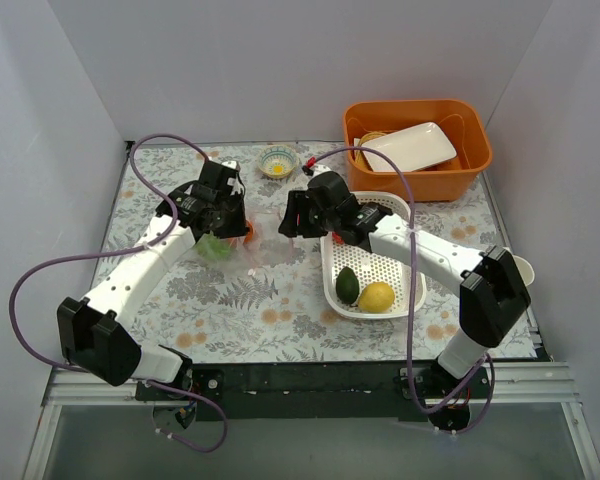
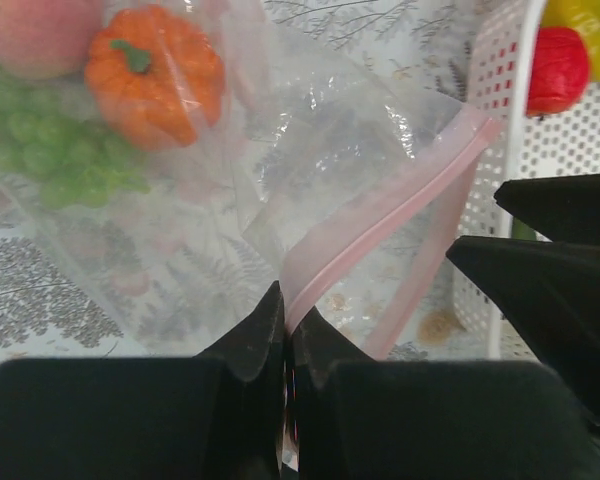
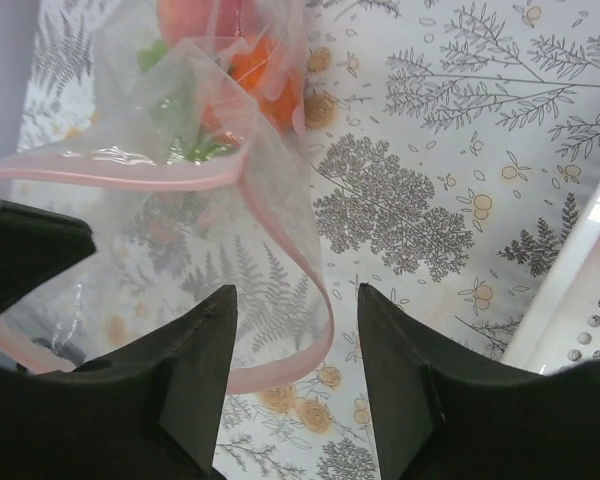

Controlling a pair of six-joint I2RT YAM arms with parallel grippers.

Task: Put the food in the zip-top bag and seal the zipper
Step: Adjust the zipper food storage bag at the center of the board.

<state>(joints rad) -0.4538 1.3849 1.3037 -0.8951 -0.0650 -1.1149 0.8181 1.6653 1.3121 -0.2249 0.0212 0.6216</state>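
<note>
Your left claw [image 2: 288, 305] is pinched tight on the zipper [image 2: 380, 215] at one corner of the zip-top bag [image 2: 330, 130]. The bag lies on the floral surface [image 1: 250, 305] just left of the white basket [image 1: 380, 262]. Your right claw [image 3: 295, 293] hangs at the bag's mouth on the basket side with its fingers apart. A loop of the pink strip passes between them, and you cannot tell whether it touches either finger. The mouth gapes open. Inside the bag, at the end away from the basket, sit the orange fruit [image 2: 155, 75], the green grapes [image 2: 50, 150] and the pink fruit [image 2: 35, 30]. In the basket lie the avocado [image 1: 348, 285], a yellow fruit [image 1: 377, 297] and the red fruit [image 2: 558, 70].
</note>
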